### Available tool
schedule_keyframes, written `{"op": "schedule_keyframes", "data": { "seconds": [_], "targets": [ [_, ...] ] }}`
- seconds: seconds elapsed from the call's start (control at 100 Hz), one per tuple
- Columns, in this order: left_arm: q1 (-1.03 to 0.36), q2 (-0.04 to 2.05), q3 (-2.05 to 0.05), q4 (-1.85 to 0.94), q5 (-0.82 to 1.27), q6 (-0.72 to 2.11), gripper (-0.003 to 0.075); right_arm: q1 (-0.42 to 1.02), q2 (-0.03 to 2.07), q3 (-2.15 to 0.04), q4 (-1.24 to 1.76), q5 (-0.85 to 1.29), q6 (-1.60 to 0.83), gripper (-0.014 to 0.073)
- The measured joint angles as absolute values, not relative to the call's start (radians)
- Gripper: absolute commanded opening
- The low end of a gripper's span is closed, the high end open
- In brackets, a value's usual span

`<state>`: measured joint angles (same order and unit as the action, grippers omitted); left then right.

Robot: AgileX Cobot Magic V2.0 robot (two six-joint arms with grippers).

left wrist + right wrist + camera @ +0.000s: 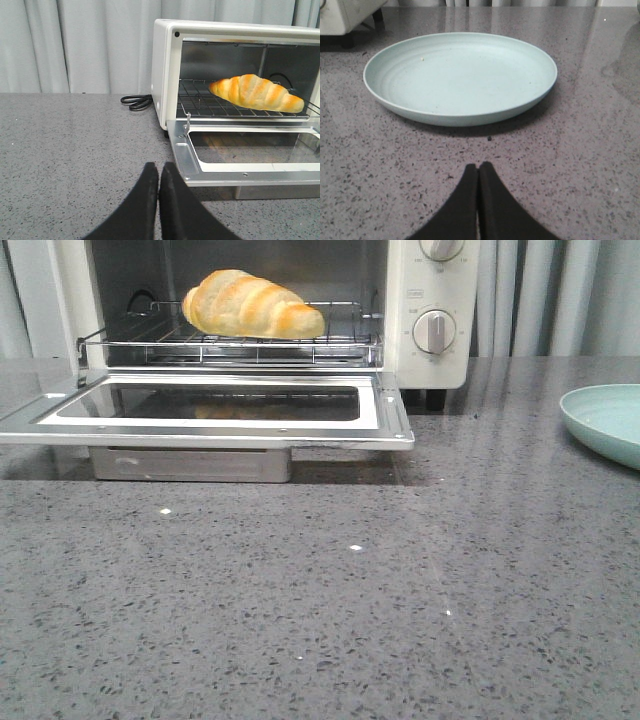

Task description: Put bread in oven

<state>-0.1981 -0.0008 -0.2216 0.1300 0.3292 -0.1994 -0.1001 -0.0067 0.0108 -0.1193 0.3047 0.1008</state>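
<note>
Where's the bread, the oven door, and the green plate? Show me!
bread (252,306), front view, middle of its ridged top.
oven door (385,412), front view, right side of its metal frame.
plate (460,75), right wrist view, bare center of the dish.

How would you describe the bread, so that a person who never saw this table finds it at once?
Find the cream-white oven at the back of the grey table, its door lying open. On its wire rack lies the bread, a golden croissant-shaped roll with orange-brown bands, the only food here.
</note>
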Motion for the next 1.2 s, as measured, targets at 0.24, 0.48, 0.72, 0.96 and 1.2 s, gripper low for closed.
{"op": "schedule_keyframes", "data": {
  "seconds": [0.24,0.48,0.72,0.96,1.2],
  "targets": [
    [-0.198,-0.001,-0.222,0.130,0.329,-0.199,-0.0021,-0.100,-0.007,0.011,-0.119,0.338,0.101,-0.0075],
    [-0.198,-0.001,-0.222,0.130,0.329,-0.199,-0.0021,-0.100,-0.007,0.011,-0.119,0.341,0.103,-0.0075],
    [-0.198,-0.001,-0.222,0.130,0.329,-0.199,-0.0022,-0.100,-0.007,0.011,-0.119,0.341,0.103,-0.0075],
    [-0.198,-0.001,-0.222,0.130,0.329,-0.199,-0.0021,-0.100,-0.007,0.011,-0.119,0.342,0.103,-0.0075],
    [-0.198,-0.001,-0.222,0.130,0.329,-0.199,-0.0021,-0.100,-0.007,0.011,-0.119,0.342,0.103,-0.0075]
  ]
}}
